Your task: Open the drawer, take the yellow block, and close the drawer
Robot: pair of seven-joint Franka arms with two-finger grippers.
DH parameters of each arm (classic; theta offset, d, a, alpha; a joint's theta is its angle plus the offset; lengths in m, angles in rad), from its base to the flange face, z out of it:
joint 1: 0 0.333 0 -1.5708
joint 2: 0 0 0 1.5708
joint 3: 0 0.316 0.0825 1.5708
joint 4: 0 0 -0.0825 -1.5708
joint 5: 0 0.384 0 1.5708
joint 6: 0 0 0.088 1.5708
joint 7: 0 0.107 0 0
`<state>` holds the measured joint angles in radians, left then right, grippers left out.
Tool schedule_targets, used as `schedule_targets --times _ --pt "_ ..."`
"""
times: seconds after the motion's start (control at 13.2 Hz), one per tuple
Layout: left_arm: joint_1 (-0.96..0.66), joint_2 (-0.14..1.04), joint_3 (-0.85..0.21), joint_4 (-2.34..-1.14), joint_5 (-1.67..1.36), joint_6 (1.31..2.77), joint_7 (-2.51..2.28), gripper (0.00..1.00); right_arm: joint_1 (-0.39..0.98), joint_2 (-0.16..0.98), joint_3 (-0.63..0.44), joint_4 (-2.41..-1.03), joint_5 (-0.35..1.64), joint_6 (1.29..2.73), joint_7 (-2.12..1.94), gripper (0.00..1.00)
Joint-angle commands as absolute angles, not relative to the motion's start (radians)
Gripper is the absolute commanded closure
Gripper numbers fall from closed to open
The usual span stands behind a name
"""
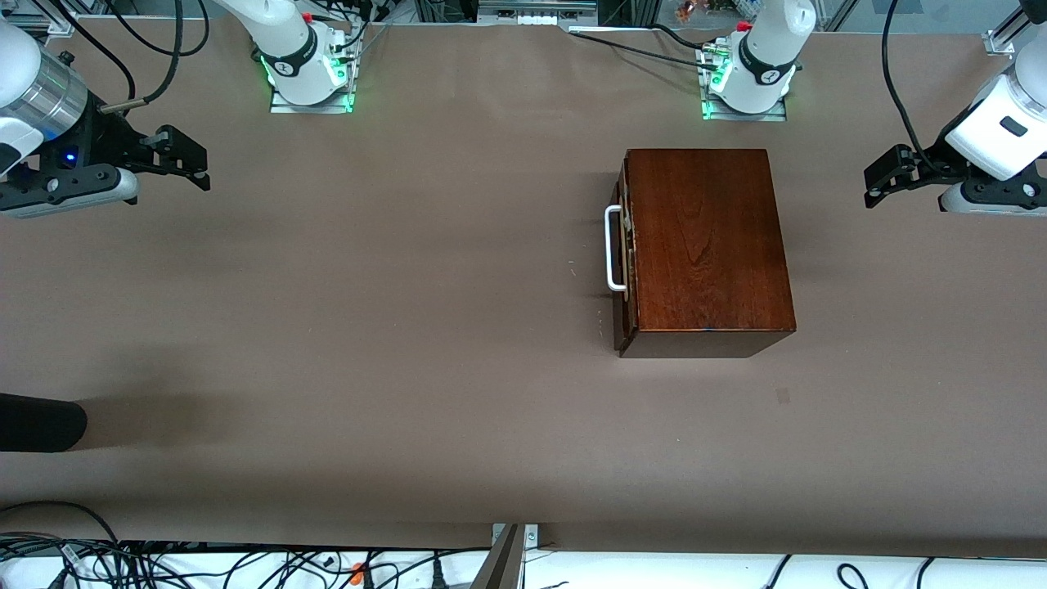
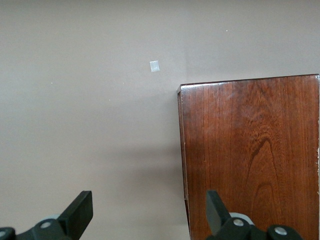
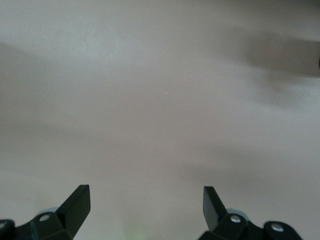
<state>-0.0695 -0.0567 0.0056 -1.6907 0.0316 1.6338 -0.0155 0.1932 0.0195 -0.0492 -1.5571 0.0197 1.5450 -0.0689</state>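
The dark reddish-brown wooden box (image 1: 703, 237) stands on the table toward the left arm's end. Its drawer (image 1: 626, 245) is pushed in, and the white bar handle (image 1: 613, 249) faces the right arm's end. The yellow block is hidden. My left gripper (image 1: 887, 176) hangs open in the air at the left arm's end of the table, beside the box and apart from it. In the left wrist view the box top (image 2: 250, 155) shows past the open left gripper (image 2: 149, 210). My right gripper (image 1: 190, 159) hangs open at the right arm's end, with only bare table under the right gripper (image 3: 146, 205).
A black rounded object (image 1: 41, 423) pokes in over the table edge at the right arm's end, nearer the front camera. A small pale square mark (image 1: 783, 396) lies on the table nearer the camera than the box. Cables (image 1: 245, 564) run below the table's front edge.
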Motion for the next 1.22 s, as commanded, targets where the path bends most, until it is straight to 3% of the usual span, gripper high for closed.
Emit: schedule_targets --times 0.0,0.91,1.14 --pt "-0.055 -0.06 -0.011 -1.675 0.054 1.614 -0.014 0.0 0.193 0.025 -0.049 -1.537 0.014 1.536 -0.055 0.0" --pt "-0.07 -0.049 -0.014 -1.69 0.038 1.583 -0.012 0.0 0.192 0.025 -0.051 -1.537 0.014 1.536 -0.055 0.0" --pt "-0.078 -0.005 -0.061 -1.694 0.038 1.575 0.002 0.0 0.192 0.025 -0.051 -1.537 0.014 1.536 -0.055 0.0"
